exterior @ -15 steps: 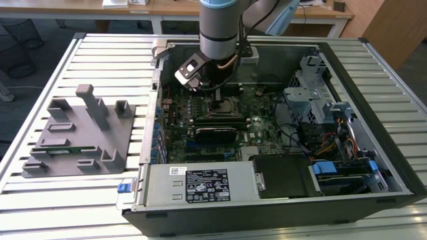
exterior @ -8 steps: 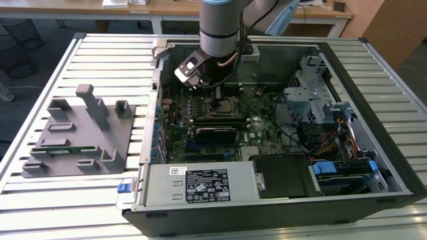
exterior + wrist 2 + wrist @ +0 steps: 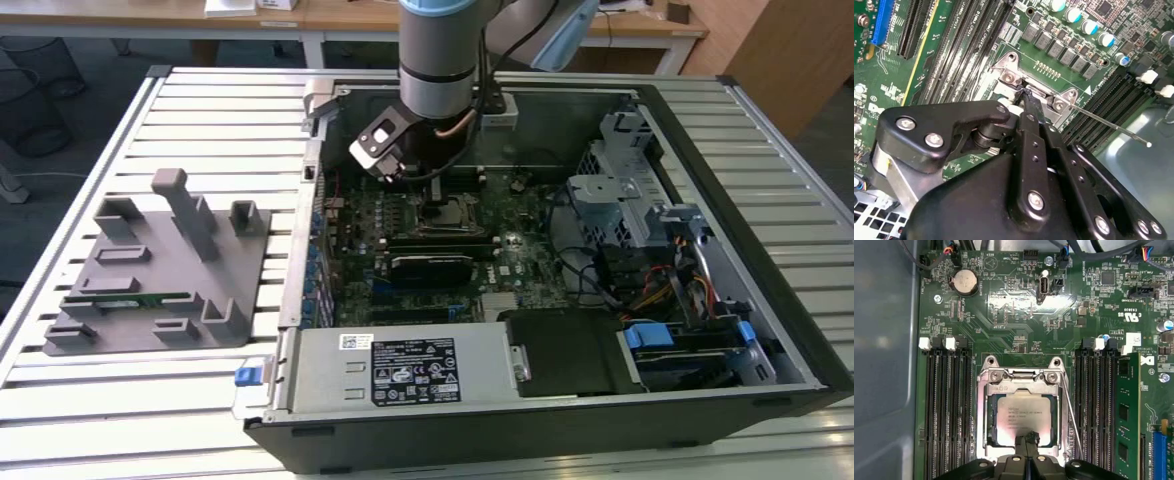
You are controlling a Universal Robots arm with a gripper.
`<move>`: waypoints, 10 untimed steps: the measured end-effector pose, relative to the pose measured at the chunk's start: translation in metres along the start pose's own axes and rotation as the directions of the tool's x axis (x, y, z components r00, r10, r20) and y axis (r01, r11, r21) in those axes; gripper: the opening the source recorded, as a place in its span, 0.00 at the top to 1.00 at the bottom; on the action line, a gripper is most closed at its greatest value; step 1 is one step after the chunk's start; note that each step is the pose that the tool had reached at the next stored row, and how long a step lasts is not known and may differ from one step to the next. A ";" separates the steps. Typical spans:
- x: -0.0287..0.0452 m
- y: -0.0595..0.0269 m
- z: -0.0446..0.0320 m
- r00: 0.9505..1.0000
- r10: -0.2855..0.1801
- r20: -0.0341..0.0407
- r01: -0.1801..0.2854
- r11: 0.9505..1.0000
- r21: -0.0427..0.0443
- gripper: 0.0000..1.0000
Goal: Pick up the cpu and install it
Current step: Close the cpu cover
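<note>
Slatted desk (image 3: 134, 400), open case (image 3: 534, 445): cpu (image 3: 1024, 417) sits in socket (image 3: 985, 410), lever (image 3: 1070, 415) alongside; jaws closed, empty, tips on cpu edge.

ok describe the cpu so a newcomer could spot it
In the open computer case, find the green motherboard and the metal socket frame between its two banks of black memory slots. The cpu, at the end effector tip, is the flat dull silver square inside that frame.
</note>
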State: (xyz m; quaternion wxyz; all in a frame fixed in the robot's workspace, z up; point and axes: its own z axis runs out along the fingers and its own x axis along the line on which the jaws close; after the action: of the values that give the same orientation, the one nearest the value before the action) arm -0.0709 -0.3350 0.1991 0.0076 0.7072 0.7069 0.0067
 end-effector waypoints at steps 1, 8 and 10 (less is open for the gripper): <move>-0.0001 0.0004 0.0005 1.000 0.000 0.001 0.000 1.000 0.000 0.89; 0.0000 0.0055 0.0021 1.000 0.000 0.000 0.000 1.000 0.000 0.89; 0.0000 0.0056 0.0015 1.000 0.000 -0.001 0.000 1.000 -0.001 0.89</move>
State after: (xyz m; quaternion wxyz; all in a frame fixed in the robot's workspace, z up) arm -0.0653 -0.3350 0.1977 0.0076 0.7073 0.7069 0.0072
